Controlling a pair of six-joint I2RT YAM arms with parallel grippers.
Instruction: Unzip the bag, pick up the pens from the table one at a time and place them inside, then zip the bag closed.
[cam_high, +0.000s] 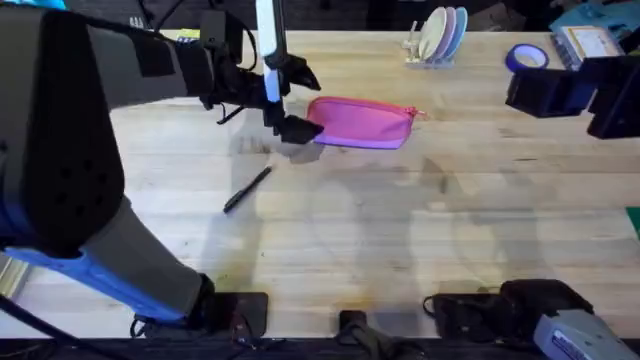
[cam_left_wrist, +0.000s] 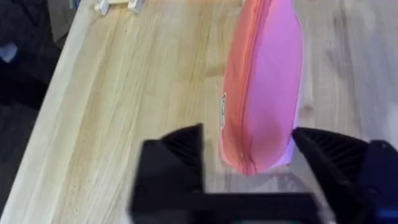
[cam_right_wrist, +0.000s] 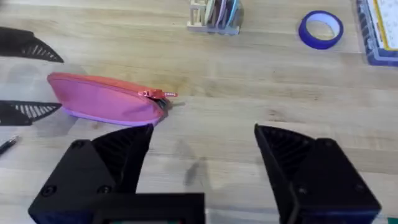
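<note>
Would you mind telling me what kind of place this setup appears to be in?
Probably a lab or workshop bench: a butcher-block table, a roll of blue tape, and a small rack of plates at the far edge.

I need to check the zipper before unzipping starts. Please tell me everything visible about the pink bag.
The bag is an oblong, bright pink fabric pouch standing upright on the table. Its zipper looks fully closed, with the pull at the end away from the left hand. That hand is open and straddles the opposite end, fingers on either side; whether they touch it is unclear. The pen lies apart from it.
</note>
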